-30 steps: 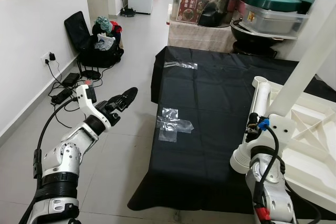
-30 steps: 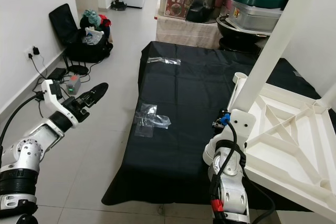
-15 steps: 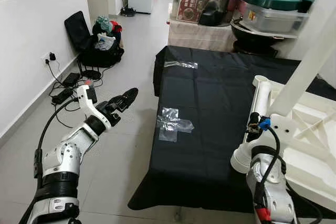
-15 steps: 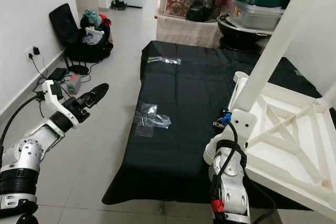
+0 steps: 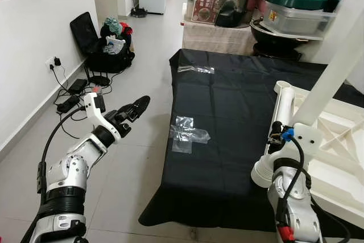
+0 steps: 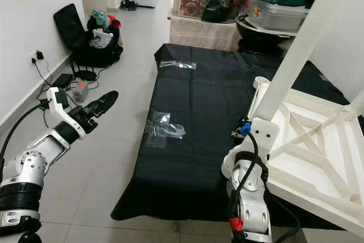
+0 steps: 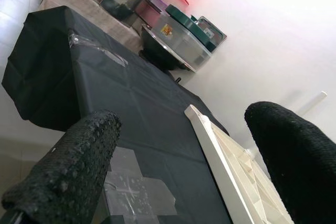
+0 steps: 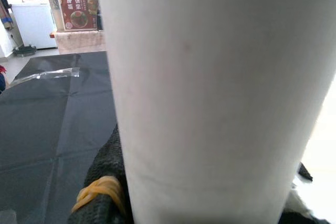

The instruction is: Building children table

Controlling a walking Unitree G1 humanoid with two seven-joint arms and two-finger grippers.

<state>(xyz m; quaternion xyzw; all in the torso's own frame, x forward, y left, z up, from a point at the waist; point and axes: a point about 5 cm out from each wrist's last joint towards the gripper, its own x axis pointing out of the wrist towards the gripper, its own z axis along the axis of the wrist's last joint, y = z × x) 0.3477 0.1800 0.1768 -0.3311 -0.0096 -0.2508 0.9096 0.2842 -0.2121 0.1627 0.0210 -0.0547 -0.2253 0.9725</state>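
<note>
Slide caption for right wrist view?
Right gripper clamped on a white table leg above the black sheet.

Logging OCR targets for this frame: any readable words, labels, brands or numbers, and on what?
No text can be read in these views.
Red printed food carton inside the orange-lidded storage box: has lettering, too small and blurred.
Yellow sticker on the grey lidded container: unreadable.

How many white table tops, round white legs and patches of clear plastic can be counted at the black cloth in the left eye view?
White table top: 1
Round white legs: 2
Clear plastic patches: 2
Total: 5
</note>
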